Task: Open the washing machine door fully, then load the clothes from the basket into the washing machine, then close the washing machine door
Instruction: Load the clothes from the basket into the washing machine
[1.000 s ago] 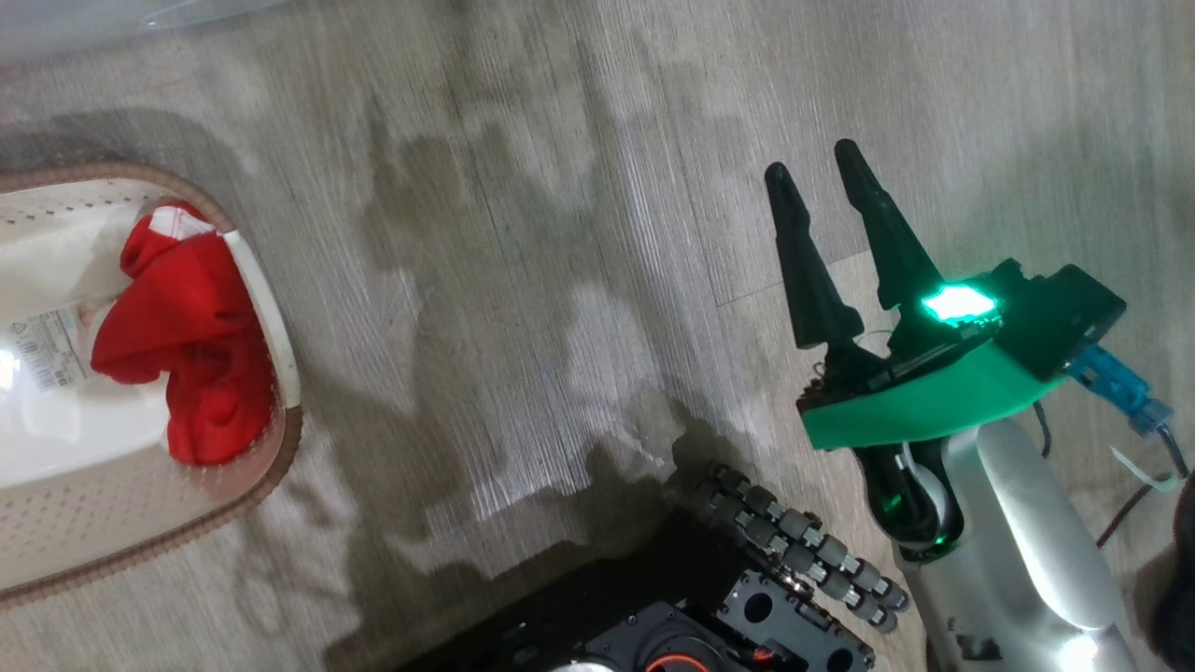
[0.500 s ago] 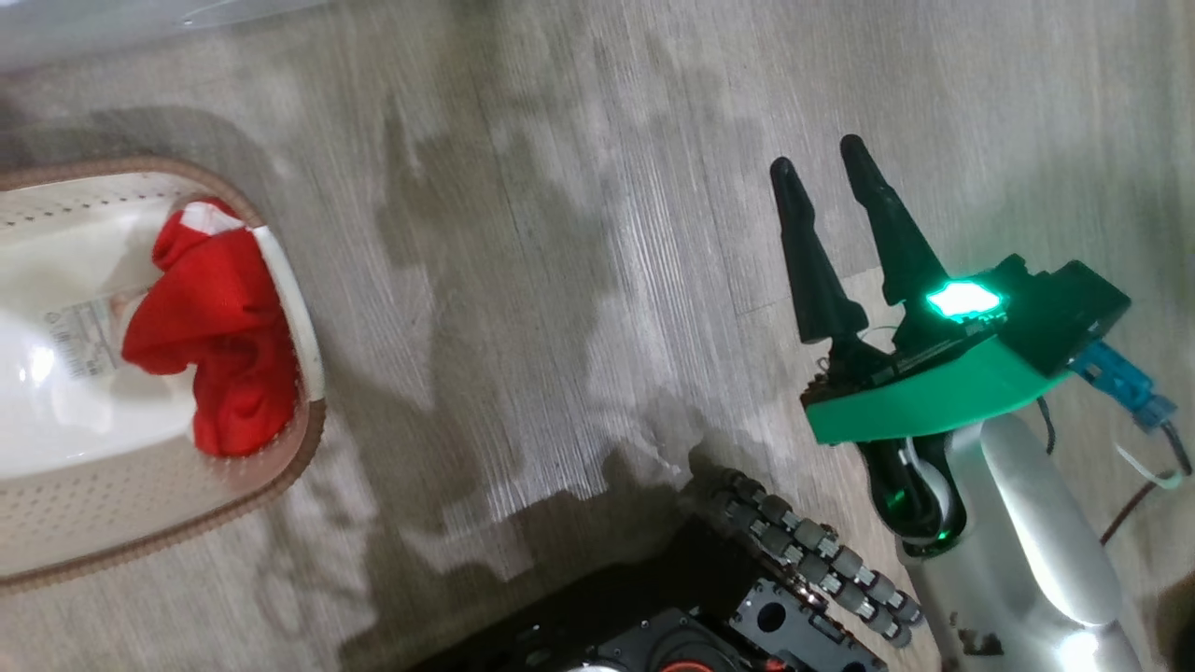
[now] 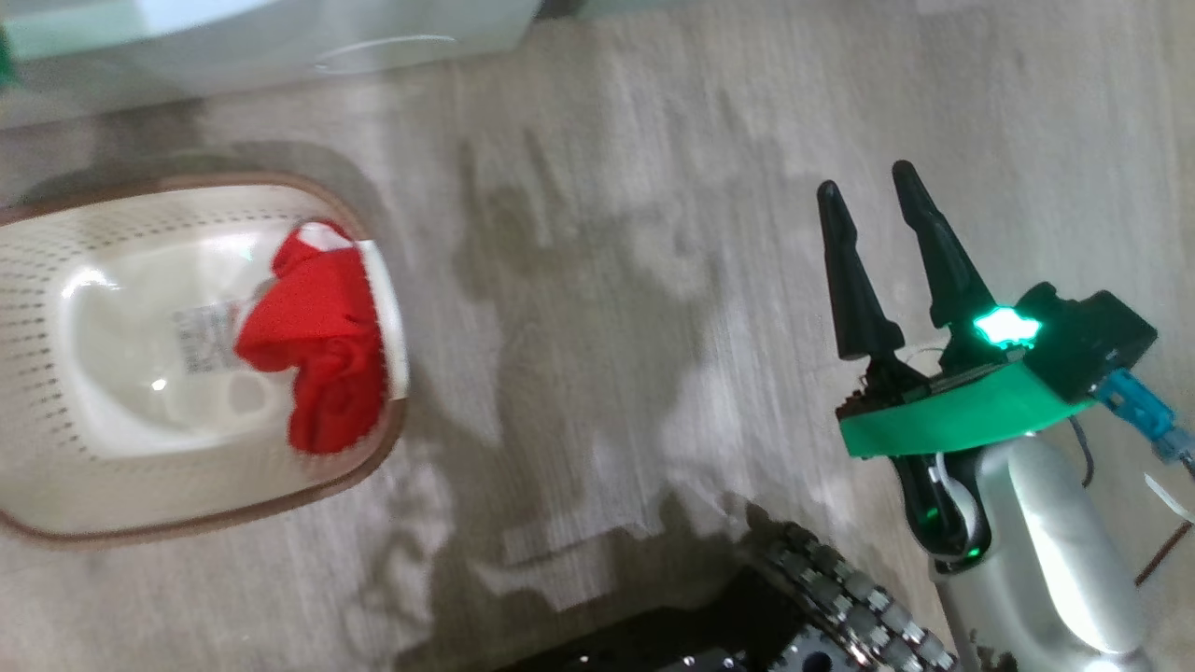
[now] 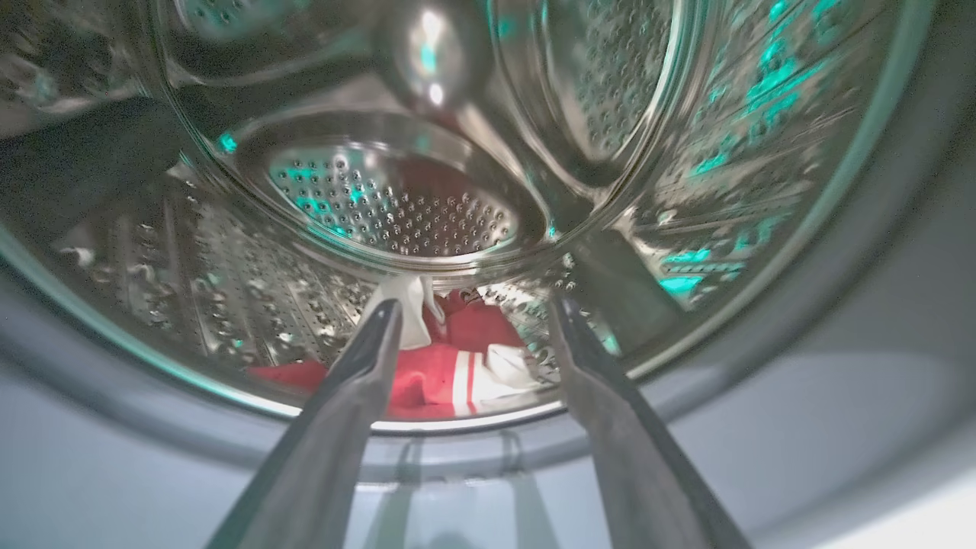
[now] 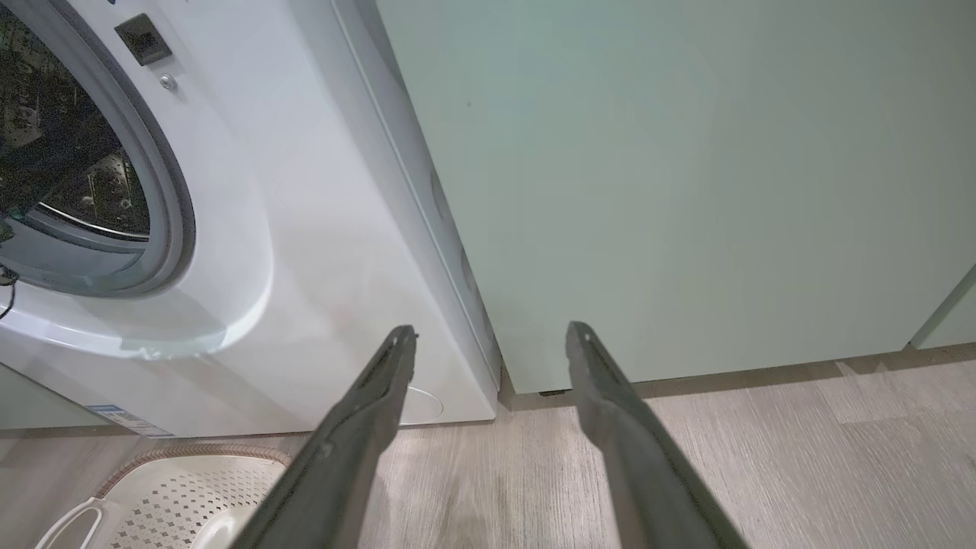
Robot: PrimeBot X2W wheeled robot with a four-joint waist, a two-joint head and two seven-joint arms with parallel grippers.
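The cream basket (image 3: 112,219) stands on the floor at the left, with red clothes (image 3: 322,364) bunched against its right wall. My right gripper (image 3: 866,182) hovers open and empty over the floor, well to the basket's right. In its wrist view the right gripper (image 5: 492,332) points at the washing machine's (image 5: 320,229) lower right corner. My left gripper (image 4: 474,305) is open at the mouth of the steel drum (image 4: 396,206), holding nothing. Red and white clothes (image 4: 450,374) lie on the drum floor just beyond its fingertips. The washing machine door is out of view.
A pale green cabinet (image 5: 686,191) stands right of the washer. The washer's base (image 3: 280,42) runs along the top of the head view. My own dark wheeled base (image 3: 822,607) is at the bottom. The grey gasket (image 4: 839,381) rings the drum mouth.
The head camera has swung left, so more of the basket and the washer's base now shows. My left gripper has opened. The right gripper keeps its pose.
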